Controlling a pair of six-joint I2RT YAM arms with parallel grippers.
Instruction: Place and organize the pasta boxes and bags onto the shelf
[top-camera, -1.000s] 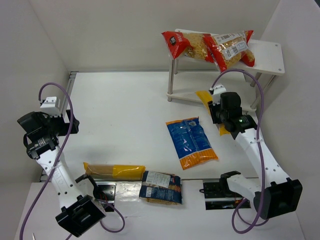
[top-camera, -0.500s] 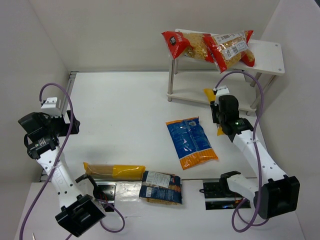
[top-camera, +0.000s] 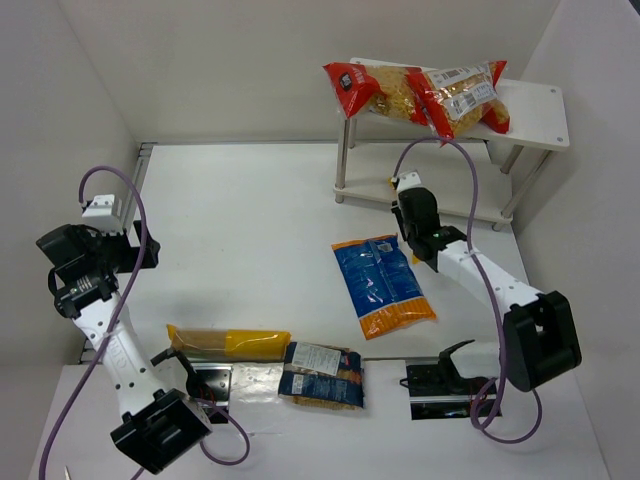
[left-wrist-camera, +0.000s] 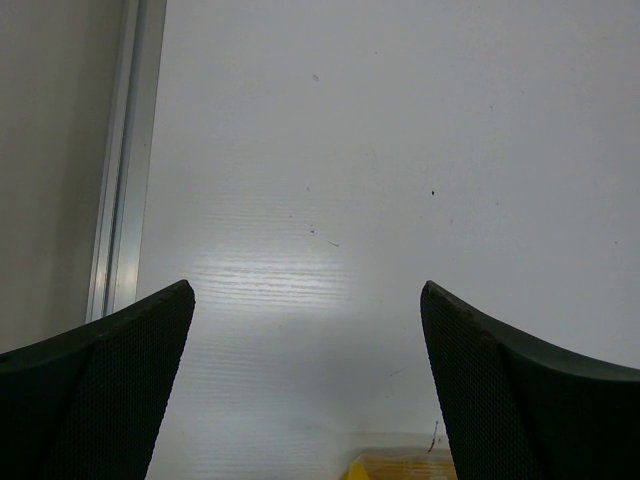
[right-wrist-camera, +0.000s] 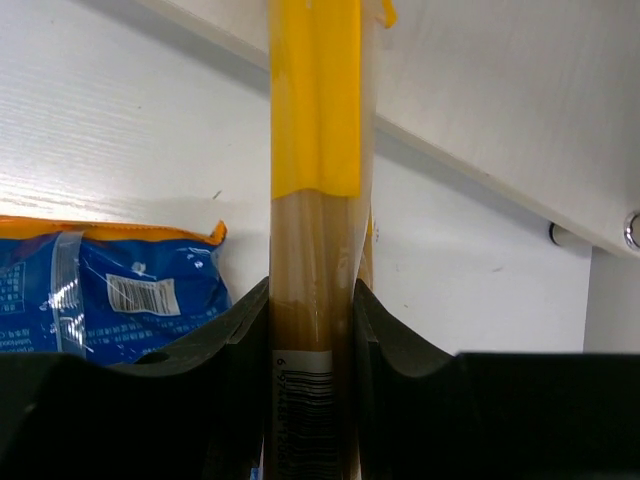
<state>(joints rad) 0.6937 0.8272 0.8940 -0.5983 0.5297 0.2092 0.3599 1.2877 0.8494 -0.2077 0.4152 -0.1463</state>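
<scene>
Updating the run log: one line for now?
right gripper: shut on spaghetti pack, tip at shelf lower tier; left gripper: open, empty

Glossy plastic film wraps the yellow spaghetti pack (right-wrist-camera: 315, 250); the blue-and-orange bag (right-wrist-camera: 120, 300) shines too. The table (left-wrist-camera: 350, 150) is matt white, faintly grained; the left pincer (left-wrist-camera: 307, 285) has rough black mesh pads (left-wrist-camera: 110, 390).

We see bare desk (top-camera: 240, 220) before the left pincer (left-wrist-camera: 308, 300). A yellow spaghetti pack (top-camera: 228, 341) and a dark-blue pack (top-camera: 322, 373) block the near edge. The blue-and-orange bag (top-camera: 384, 286) lies beside the right pincer (right-wrist-camera: 312, 295) and its clamped spaghetti pack (right-wrist-camera: 315, 130). Red-ended bags (top-camera: 415, 92) fill the left of the shelf (top-camera: 535, 110) top; the right is free.
</scene>
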